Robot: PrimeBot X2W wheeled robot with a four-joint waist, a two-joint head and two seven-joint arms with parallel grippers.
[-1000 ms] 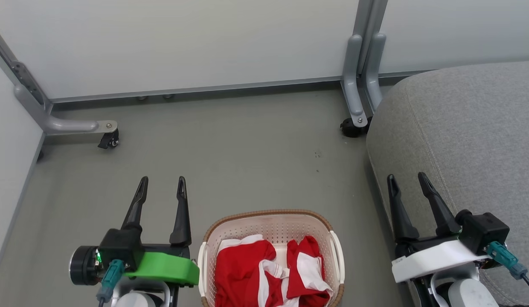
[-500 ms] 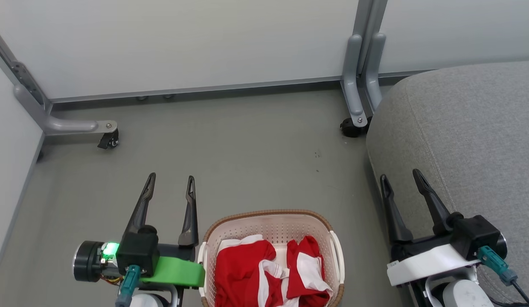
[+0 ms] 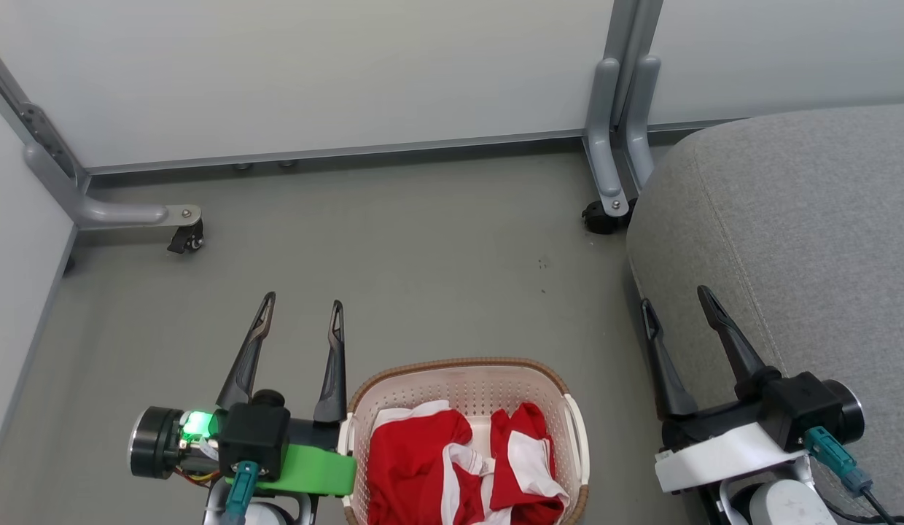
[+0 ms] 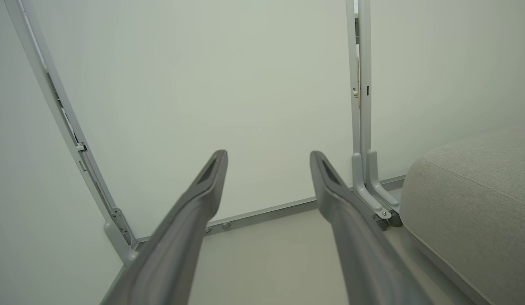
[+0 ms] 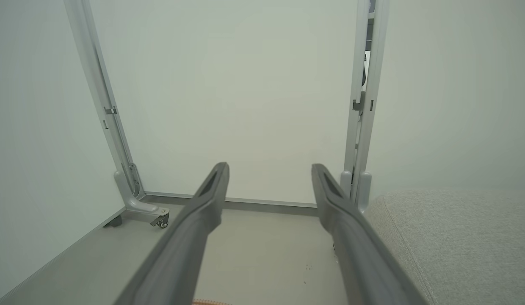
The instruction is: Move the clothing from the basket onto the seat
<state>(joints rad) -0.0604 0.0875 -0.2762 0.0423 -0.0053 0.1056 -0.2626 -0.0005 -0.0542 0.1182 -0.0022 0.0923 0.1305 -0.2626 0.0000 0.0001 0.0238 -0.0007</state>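
I keep the left end effector (image 3: 302,299) at nine o'clock of the basket (image 3: 459,362) and the right end effector (image 3: 674,296) at three, both spread wide and empty, so either can reach the clothing (image 3: 415,467) inside, with the seat (image 3: 787,219) at two o'clock.

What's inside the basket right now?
Crumpled red and white clothing fills most of the basket; its perforated far wall shows above the heap. The floor beneath the fabric is covered, and the near end is cut off by the picture's edge.
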